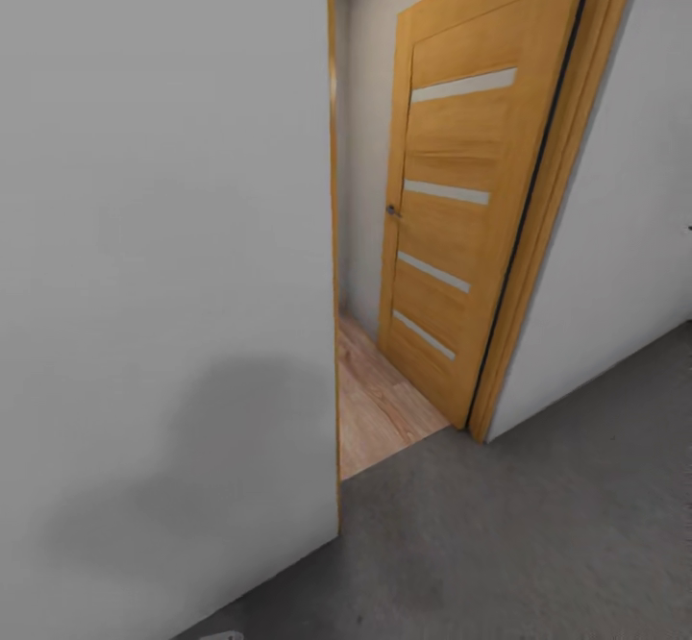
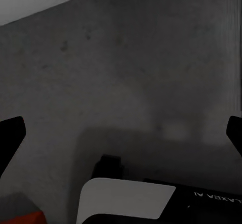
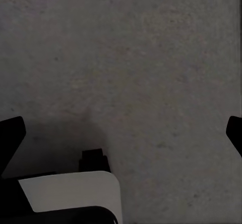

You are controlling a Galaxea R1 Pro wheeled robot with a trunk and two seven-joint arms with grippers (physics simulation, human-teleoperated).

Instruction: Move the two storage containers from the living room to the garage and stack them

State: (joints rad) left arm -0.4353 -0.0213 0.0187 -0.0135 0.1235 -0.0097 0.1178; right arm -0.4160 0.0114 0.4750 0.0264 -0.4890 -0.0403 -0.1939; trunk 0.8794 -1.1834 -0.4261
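Where we are: we are standing on the dark grey floor [image 1: 538,544] of the garage, facing a white wall [image 1: 163,284] at the left of the frame and an open wooden door [image 1: 452,227] at centre right; light wood-plank flooring [image 1: 380,409] is showing through the doorway.

Left pincer [image 2: 121,133]: it is hanging spread wide over the grey floor, its dark fingertips [image 2: 10,135] sitting at the opposite edges of the left wrist frame, gripping nothing.

Right pincer [image 3: 121,133]: it is likewise spread wide and empty above the bare concrete.

Storage container [image 2: 25,218]: we are seeing just an orange-red sliver at the lower left corner of the left wrist frame; we are guessing it is one bin lying on the floor, and we cannot tell whether the other is with it.

Step in hand: we are judging that we are heading for the doorway to fetch a bin from the living room.

Risk: the wall is very near at the left, so driving forward could be clipping the wall edge or the door frame [image 1: 548,198]; the gap is looking narrow for our base.

Writing: white letters on the robot's own body [image 2: 222,198], reading upside down, roughly "GALAXEA AI", cut off at the frame edge.
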